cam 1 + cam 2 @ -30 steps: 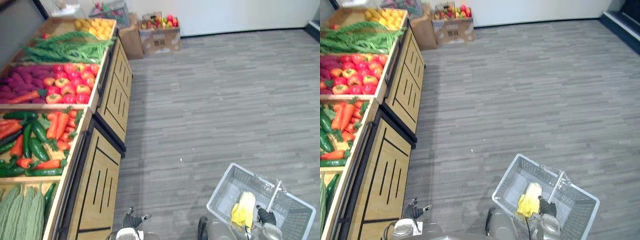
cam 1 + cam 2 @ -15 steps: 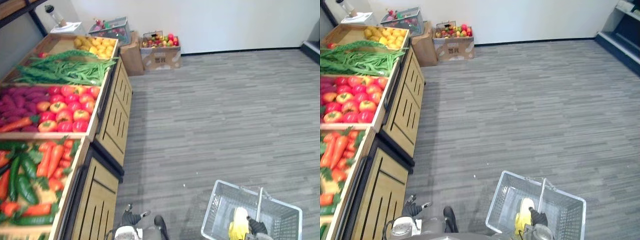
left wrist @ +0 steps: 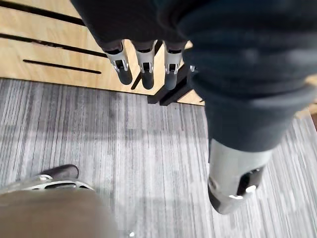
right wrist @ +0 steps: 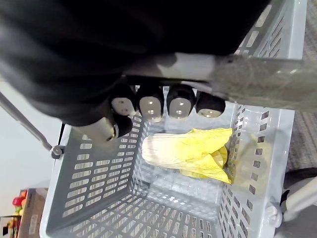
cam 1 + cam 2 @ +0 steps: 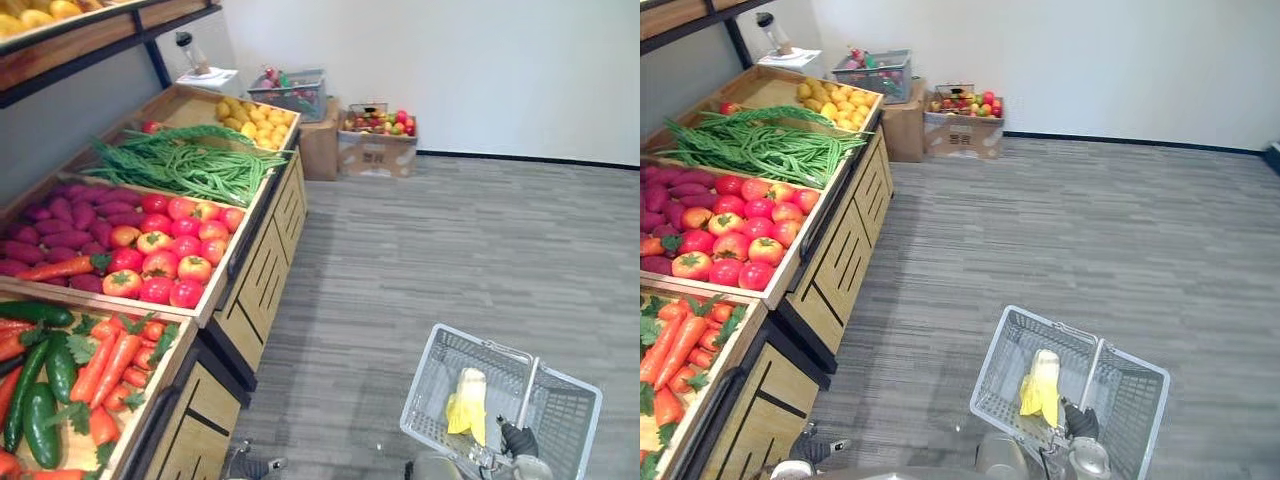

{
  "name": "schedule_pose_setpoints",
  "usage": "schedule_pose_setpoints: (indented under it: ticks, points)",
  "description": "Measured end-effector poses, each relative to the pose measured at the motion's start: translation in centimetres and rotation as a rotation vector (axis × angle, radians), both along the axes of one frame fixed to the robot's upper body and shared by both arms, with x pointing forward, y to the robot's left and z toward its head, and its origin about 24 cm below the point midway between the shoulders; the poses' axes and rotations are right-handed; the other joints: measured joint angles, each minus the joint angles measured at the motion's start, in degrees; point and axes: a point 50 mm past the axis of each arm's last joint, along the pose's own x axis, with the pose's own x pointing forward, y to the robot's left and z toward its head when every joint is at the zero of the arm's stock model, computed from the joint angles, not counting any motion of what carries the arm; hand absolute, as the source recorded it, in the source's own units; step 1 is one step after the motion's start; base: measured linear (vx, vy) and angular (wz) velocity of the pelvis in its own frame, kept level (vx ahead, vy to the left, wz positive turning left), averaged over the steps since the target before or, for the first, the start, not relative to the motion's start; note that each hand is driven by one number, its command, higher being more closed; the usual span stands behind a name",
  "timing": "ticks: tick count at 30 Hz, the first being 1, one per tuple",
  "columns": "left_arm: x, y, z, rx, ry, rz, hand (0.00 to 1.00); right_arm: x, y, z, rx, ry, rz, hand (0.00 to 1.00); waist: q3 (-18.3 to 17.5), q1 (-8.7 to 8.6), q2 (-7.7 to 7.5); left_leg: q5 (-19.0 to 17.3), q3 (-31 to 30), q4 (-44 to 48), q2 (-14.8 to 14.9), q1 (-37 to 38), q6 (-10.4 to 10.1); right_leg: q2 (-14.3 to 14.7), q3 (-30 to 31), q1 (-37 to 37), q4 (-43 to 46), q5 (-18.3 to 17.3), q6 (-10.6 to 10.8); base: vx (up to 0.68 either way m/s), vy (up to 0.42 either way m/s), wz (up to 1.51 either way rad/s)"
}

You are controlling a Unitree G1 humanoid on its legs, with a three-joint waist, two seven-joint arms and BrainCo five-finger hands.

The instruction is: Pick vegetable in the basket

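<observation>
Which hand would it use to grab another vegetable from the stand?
Probably the left hand. It hangs free, fingers straight, beside the wooden stand, and the carrots lie on that side. The right hand is curled round the handle of the basket.

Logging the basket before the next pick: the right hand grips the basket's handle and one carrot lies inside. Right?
Not a carrot. The right wrist view shows a pale yellow leafy cabbage lying in the basket. The rest stands: the right hand does grip the handle.
</observation>
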Motion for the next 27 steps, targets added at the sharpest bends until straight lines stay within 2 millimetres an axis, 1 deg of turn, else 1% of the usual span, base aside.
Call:
schedule_pose_setpoints:
  ticks: [1, 2, 3, 5, 6, 8, 9, 10, 11, 12, 13, 14, 15, 16, 17, 18, 19, 20, 21, 22, 23, 24, 26, 27]
  points:
    - [-0.2, -0.4, -0.1, -0.017, 0.001, 0.029, 0.00, -0.5, -0.2, -0.1, 0.003, 0.011, -0.019, 1.00, -0.2, 0.18, 0.86, -0.3, -2.9, -0.3, 2.2, -0.1, -0.6, 1.8, -2.8, 1.2, 0.7, -0.5, -0.6, 0.42, -0.411, 0.87]
    - [0.0, -0.8, -0.1, -0.028, -0.015, 0.038, 0.00, -0.8, -0.5, -0.1, -0.001, 0.012, -0.043, 1.00, -0.5, 1.11, 1.65, 0.9, -4.4, 0.0, 2.5, -0.2, -0.4, 2.2, -4.2, 0.6, 3.4, -2.6, -1.3, 0.48, -0.450, 1.25]
    - [0.2, -1.0, -0.1, -0.035, -0.025, 0.054, 0.00, -0.8, -0.8, -0.1, -0.004, 0.021, -0.047, 1.00, -0.3, 1.13, 1.98, 2.0, -6.6, 1.3, 3.2, -1.1, -0.8, 1.2, -8.1, 0.9, 7.4, -5.8, -2.9, 0.48, -0.428, 0.99]
    - [0.0, -1.2, -0.1, -0.044, -0.024, 0.075, 0.00, -1.0, -0.8, -0.2, 0.001, 0.033, -0.053, 1.00, -0.5, 1.17, 2.47, 3.5, -8.6, 2.2, 4.4, -1.7, -0.9, 1.0, -12.0, 3.1, 9.0, -7.9, -4.2, 0.41, -0.348, 1.15]
    - [0.1, -1.1, 0.0, -0.041, -0.033, 0.079, 0.00, -1.2, -0.7, -0.3, 0.004, 0.041, -0.054, 1.00, -0.6, 1.16, 2.65, 5.0, -10.5, 3.7, 5.1, -3.3, -0.6, 1.2, -14.1, 4.6, 9.3, -8.1, -4.5, 0.35, -0.264, 1.21]
    - [0.5, -1.0, 0.2, -0.036, -0.056, 0.084, 0.00, -1.7, -0.7, -0.5, 0.008, 0.059, -0.059, 1.00, -0.5, 1.15, 2.29, 6.9, -12.5, 6.9, 5.1, -6.0, -0.6, 0.7, -15.8, 6.6, 9.0, -8.2, -4.9, 0.28, -0.194, 1.47]
    - [0.8, -1.1, 0.3, -0.040, -0.072, 0.089, 0.00, -2.5, -0.8, -0.6, 0.007, 0.082, -0.066, 1.00, -0.5, 1.29, 1.78, 8.6, -13.4, 12.1, 4.7, -9.6, -1.1, -0.2, -18.1, 9.0, 9.2, -8.6, -5.6, 0.26, -0.174, 1.64]
    - [0.8, -1.1, 0.4, -0.042, -0.080, 0.101, 0.00, -2.7, -0.8, -0.7, 0.006, 0.088, -0.068, 1.00, -0.5, 1.57, 1.56, 9.6, -13.4, 14.0, 4.4, -11.0, -1.0, -0.7, -18.8, 9.4, 10.3, -8.6, -5.6, 0.18, -0.120, 1.59]
    - [0.8, -1.0, 0.5, -0.047, -0.088, 0.119, 0.00, -2.9, -1.1, -0.7, -0.001, 0.092, -0.069, 1.00, -0.7, 1.75, 1.33, 11.2, -12.9, 16.5, 4.3, -12.9, -1.2, -1.1, -19.5, 9.1, 13.1, -8.2, -6.3, 0.16, -0.118, 1.12]
    - [1.0, -1.1, 0.5, -0.052, -0.094, 0.137, 0.00, -2.3, -1.3, -0.4, -0.010, 0.071, -0.066, 1.00, -0.4, 1.83, 2.98, 12.8, -11.5, 19.1, 6.6, -14.6, -2.1, -1.8, -18.6, 4.5, 20.8, -9.2, -7.0, 0.12, -0.128, 1.13]
    - [0.5, -0.9, 0.3, -0.054, -0.079, 0.160, 0.00, -1.7, -1.3, -0.1, -0.018, 0.047, -0.055, 1.00, -1.0, 1.90, 2.26, 12.1, -8.4, 20.5, 8.2, -16.5, -3.1, -0.9, -18.6, 6.0, 8.1, -9.4, -6.9, 0.12, -0.164, 1.04]
    - [0.6, -0.4, 0.4, -0.043, -0.083, 0.158, 0.00, -1.3, -1.1, 0.1, -0.020, 0.031, -0.038, 1.00, -0.4, 2.13, 2.33, 11.5, -5.0, 21.7, 9.4, -17.9, -3.5, -1.4, -20.9, 7.4, 3.1, -7.2, -5.5, 0.10, -0.158, 1.18]
    - [0.8, -0.4, 0.5, -0.046, -0.088, 0.158, 0.00, -1.6, -1.3, -0.1, -0.023, 0.051, -0.043, 1.00, -0.3, 1.92, 2.02, 11.2, 3.0, 21.1, 11.5, -18.3, -2.1, -2.7, -25.0, 9.0, 2.8, -6.8, -6.0, 0.11, -0.111, 1.35]
    - [0.9, -0.2, 0.6, -0.041, -0.091, 0.153, 0.00, -2.2, -1.5, -0.2, -0.027, 0.070, -0.046, 1.00, -0.2, 1.56, 1.42, 11.1, 9.7, 19.0, 11.8, -17.8, -1.9, -4.2, -27.8, 10.6, 2.1, -6.8, -6.0, 0.14, -0.063, 1.58]
    - [0.9, -0.2, 0.6, -0.034, -0.086, 0.137, 0.00, -2.6, -1.7, -0.3, -0.032, 0.088, -0.042, 1.00, -0.2, 0.95, 1.08, 11.4, 16.5, 16.2, 11.6, -17.0, -1.4, -5.5, -30.5, 12.4, 1.1, -6.8, -5.9, 0.15, -0.002, 1.72]
    - [1.0, -0.5, 0.5, -0.034, -0.076, 0.108, 0.00, -3.0, -2.0, -0.3, -0.036, 0.101, -0.050, 1.00, -0.2, 0.54, 1.02, 12.2, 22.9, 11.7, 9.9, -16.7, -0.6, -6.6, -33.1, 13.9, 0.4, -6.8, -5.9, 0.14, 0.031, 1.54]
    - [1.0, -0.5, 0.4, -0.029, -0.072, 0.093, 0.00, -3.4, -2.1, -0.5, -0.034, 0.117, -0.059, 1.00, -0.2, 0.42, 1.07, 13.0, 24.2, 9.0, 8.7, -16.9, 0.2, -6.9, -34.1, 14.4, -0.1, -6.8, -5.9, 0.12, 0.112, 1.38]
    - [1.2, -0.6, 0.4, -0.026, -0.068, 0.067, 0.00, -3.4, -2.2, -0.6, -0.026, 0.127, -0.073, 1.00, -0.2, 0.39, 1.27, 15.1, 24.5, 4.6, 6.6, -16.9, 0.4, -6.9, -35.1, 15.0, -0.7, -6.7, -5.7, 0.11, 0.209, 1.09]
    - [0.9, -0.6, 0.2, -0.024, -0.038, 0.039, 0.00, -3.4, -2.3, -0.7, -0.015, 0.139, -0.098, 1.00, -0.4, 0.71, 1.82, 18.6, 24.4, -2.5, 3.6, -16.1, 2.5, -6.3, -36.8, 15.6, -1.6, -6.2, -4.9, 0.12, 0.237, 0.98]
    - [0.9, -0.3, 0.2, -0.015, -0.030, 0.033, 0.00, -3.3, -1.9, -0.9, -0.002, 0.142, -0.100, 1.00, -0.3, 0.70, 1.21, 19.4, 23.7, -4.1, 2.7, -15.4, 2.7, -6.5, -37.0, 16.3, -2.2, -5.9, -4.3, 0.18, 0.214, 0.91]
    - [0.8, -0.1, 0.1, -0.002, -0.010, 0.001, 0.00, -3.2, -1.1, -1.2, 0.024, 0.148, -0.096, 1.00, 0.0, 0.69, 0.45, 19.9, 22.1, -5.4, 1.2, -15.2, 3.0, -7.0, -36.9, 17.2, -4.2, -4.9, -2.6, 0.19, 0.152, 0.74]
    - [0.4, 0.5, 0.1, 0.017, 0.014, -0.013, 0.00, -2.8, -0.3, -1.4, 0.048, 0.146, -0.091, 1.00, 0.2, 0.87, -1.14, 19.8, 21.1, -5.6, -0.4, -15.3, 3.2, -7.5, -36.9, 18.7, -6.3, -4.3, -1.8, 0.19, 0.126, 0.60]
    - [-0.5, 0.9, -0.1, 0.031, 0.054, -0.025, 0.00, -2.0, 0.3, -1.4, 0.060, 0.129, -0.077, 1.00, 0.1, 0.98, -2.12, 19.4, 20.9, -5.5, -2.0, -15.6, 3.8, -8.4, -36.6, 19.7, -8.5, -3.0, 0.0, 0.13, 0.131, 0.26]
    - [-0.5, 1.0, -0.2, 0.032, 0.056, -0.029, 0.00, -1.9, 0.4, -1.3, 0.059, 0.127, -0.069, 1.00, 0.1, 0.97, -2.17, 19.3, 20.8, -5.5, -2.4, -15.7, 4.0, -8.7, -36.4, 19.8, -8.9, -2.4, 0.2, 0.12, 0.147, 0.11]
